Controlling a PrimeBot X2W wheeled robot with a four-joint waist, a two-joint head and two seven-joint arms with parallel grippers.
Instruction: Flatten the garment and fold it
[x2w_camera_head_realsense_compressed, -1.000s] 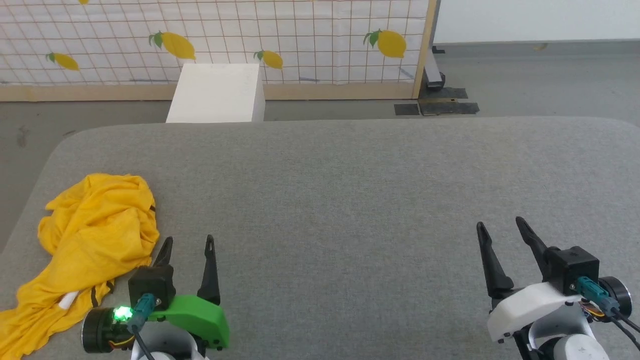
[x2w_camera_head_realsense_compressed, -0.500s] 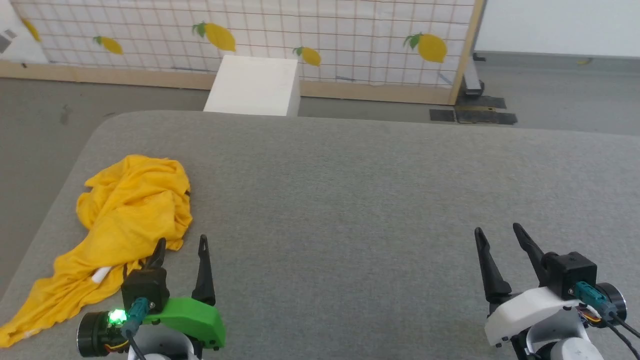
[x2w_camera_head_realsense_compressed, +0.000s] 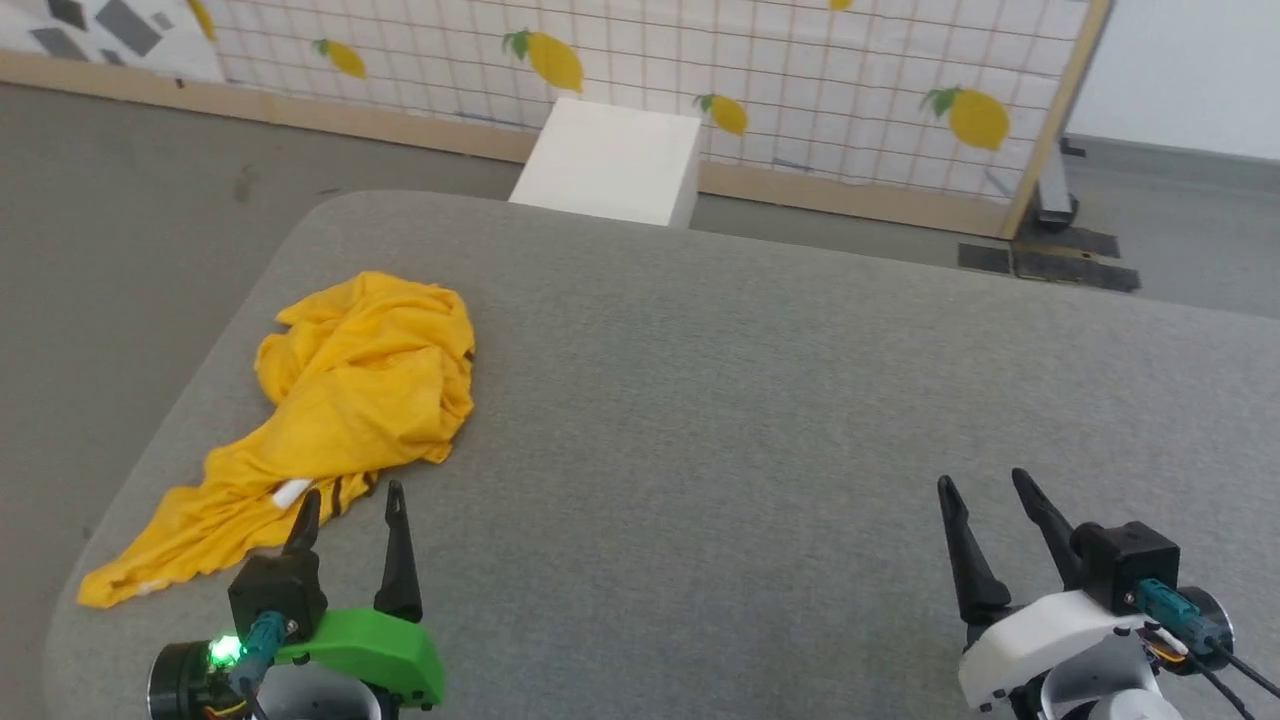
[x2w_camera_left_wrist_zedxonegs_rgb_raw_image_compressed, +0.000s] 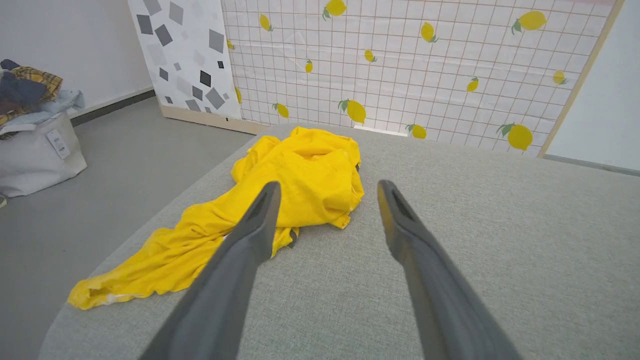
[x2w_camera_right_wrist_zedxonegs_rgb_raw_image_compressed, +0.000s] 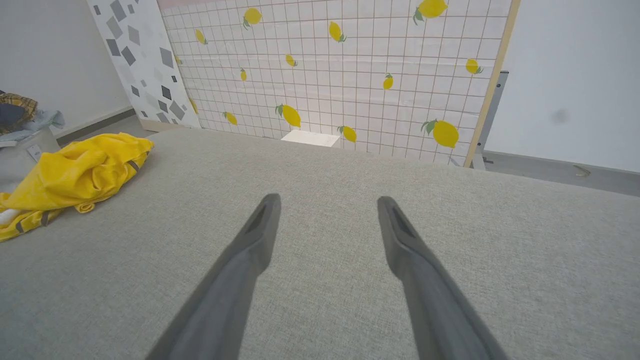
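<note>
Hugging the left table edge (x2w_camera_head_realsense_compressed: 205, 395), the garment (x2w_camera_head_realsense_compressed: 365, 400) lies crumpled.

Staged robot test area in a bare indoor room: a large bench (x2w_camera_head_realsense_compressed: 760, 400) padded in grey fabric stands on a plain grey floor (x2w_camera_head_realsense_compressed: 130, 200) before a white wall (x2w_camera_right_wrist_zedxonegs_rgb_raw_image_compressed: 565, 75). Free-standing partitions, a lemon-print screen (x2w_camera_head_realsense_compressed: 830, 80) in a wooden frame and a panel of grey squares (x2w_camera_left_wrist_zedxonegs_rgb_raw_image_compressed: 185, 55), close off the back, with black tape patches (x2w_camera_head_realsense_compressed: 1050, 268) on the floor. Props: a white box (x2w_camera_head_realsense_compressed: 612, 160), a grey bag (x2w_camera_left_wrist_zedxonegs_rgb_raw_image_compressed: 35, 155) heaped with clothes, a crumpled yellow garment (x2w_camera_head_realsense_compressed: 370, 390) on the bench.
</note>
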